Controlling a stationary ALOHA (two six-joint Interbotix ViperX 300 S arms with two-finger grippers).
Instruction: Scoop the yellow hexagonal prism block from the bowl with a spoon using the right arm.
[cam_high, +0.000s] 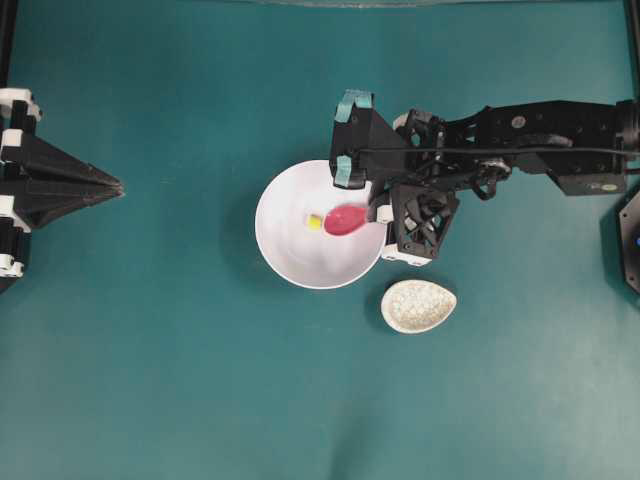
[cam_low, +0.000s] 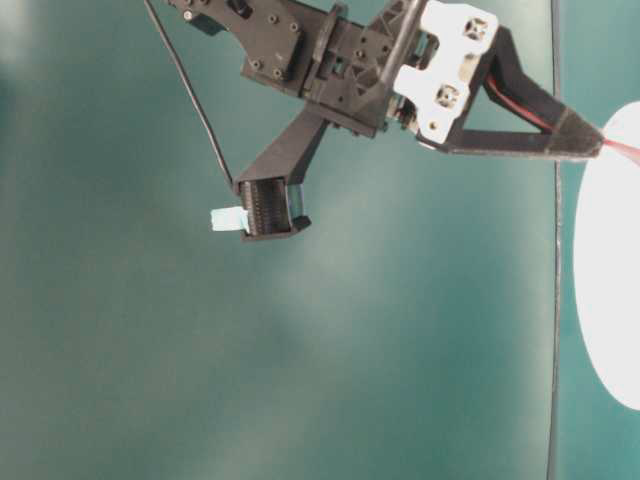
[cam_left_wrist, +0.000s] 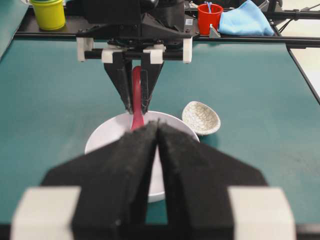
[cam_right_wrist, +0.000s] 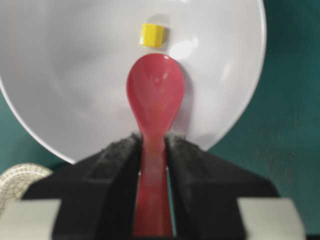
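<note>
Reaching over the white bowl (cam_high: 300, 260) from the right, right gripper (cam_right_wrist: 152, 150) clamped on the pink-red spoon (cam_right_wrist: 155, 95) handle, scoop inside the bowl just behind the yellow hexagonal prism block (cam_right_wrist: 152, 35), speckled spoon rest (cam_high: 418, 306) beside the bowl, left gripper (cam_left_wrist: 157, 130) closed, well apart.

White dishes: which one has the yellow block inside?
The large plain white bowl holds the yellow block; the small speckled egg-shaped dish beside it holds nothing.

Lab: robot arms (cam_high: 540, 140), teal tabletop (cam_high: 180, 350)
</note>
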